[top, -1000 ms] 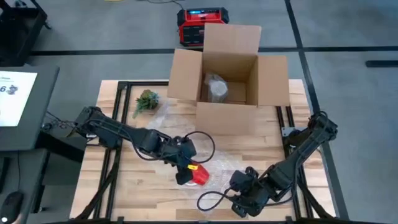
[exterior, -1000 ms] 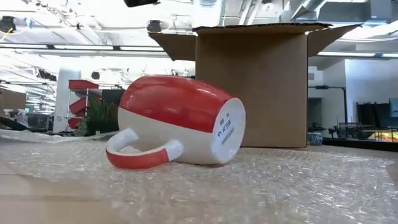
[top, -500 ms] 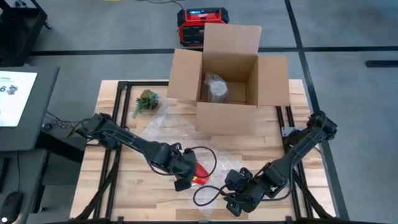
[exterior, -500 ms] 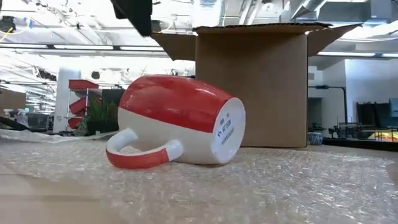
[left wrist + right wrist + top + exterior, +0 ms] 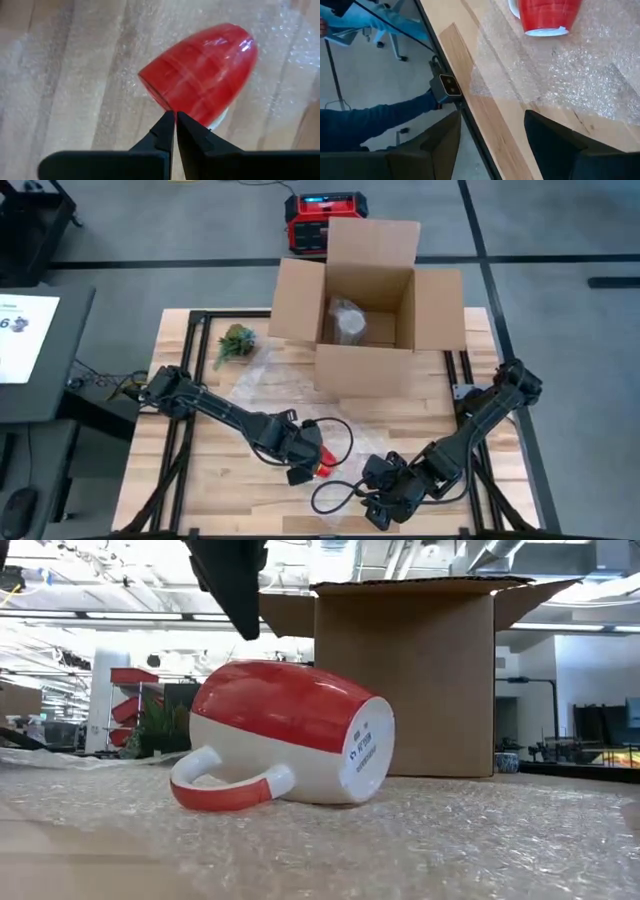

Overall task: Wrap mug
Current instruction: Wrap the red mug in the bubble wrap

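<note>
The red mug (image 5: 285,735) is the thing to find everything else by. It lies on its side on a sheet of bubble wrap (image 5: 420,840), with its handle (image 5: 225,788) low against the wrap and its white bottom (image 5: 366,748) turned to the low camera. The bubble wrap is spread over the wooden table (image 5: 205,490).

The right gripper (image 5: 380,505) sits low at the front edge of the table, near the mug and on its right side in the high view. Its two dark fingers (image 5: 555,145) are wide apart and hold nothing. From this arm's camera the mug (image 5: 547,15) lies farther in on the wrap. Past the table edge there is a person's blue sleeve (image 5: 380,120).

The left gripper (image 5: 175,122) is right over the mug, hanging just above its red side (image 5: 200,82). Its two fingertips (image 5: 165,127) are pressed together, with nothing between them. In the low view a dark part of this arm (image 5: 232,580) hangs down above the mug. In the high view the left gripper (image 5: 305,460) covers most of the mug (image 5: 324,468).

Behind the mug stands an open cardboard box (image 5: 375,315). A wrapped thing (image 5: 348,323) lies inside it. Farther back and to the left of the mug lies a small green plant (image 5: 235,342). Beyond the box, off the table, is a red machine (image 5: 318,220) on the floor.
</note>
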Robot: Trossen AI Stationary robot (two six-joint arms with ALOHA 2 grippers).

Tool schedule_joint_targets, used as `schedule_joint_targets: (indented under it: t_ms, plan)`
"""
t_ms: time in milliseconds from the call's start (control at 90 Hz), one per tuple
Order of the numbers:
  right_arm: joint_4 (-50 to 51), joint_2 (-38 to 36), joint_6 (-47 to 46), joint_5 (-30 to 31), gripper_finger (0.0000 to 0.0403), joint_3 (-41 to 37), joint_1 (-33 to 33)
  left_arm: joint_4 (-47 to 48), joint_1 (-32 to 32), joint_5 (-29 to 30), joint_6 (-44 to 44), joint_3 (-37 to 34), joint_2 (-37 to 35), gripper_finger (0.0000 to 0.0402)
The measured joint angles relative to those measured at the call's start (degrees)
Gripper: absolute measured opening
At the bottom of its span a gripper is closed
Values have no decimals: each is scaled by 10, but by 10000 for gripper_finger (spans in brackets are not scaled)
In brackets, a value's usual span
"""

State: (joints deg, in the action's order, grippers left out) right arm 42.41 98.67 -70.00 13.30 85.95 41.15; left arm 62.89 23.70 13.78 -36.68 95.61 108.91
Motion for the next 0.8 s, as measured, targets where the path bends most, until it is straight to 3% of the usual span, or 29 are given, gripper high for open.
schedule_joint_targets:
  t_ms: [800]
  plan:
    - [0, 0, 10, 0, 207, 0, 0, -31, -7, -15, 6, -22, 0, 4]
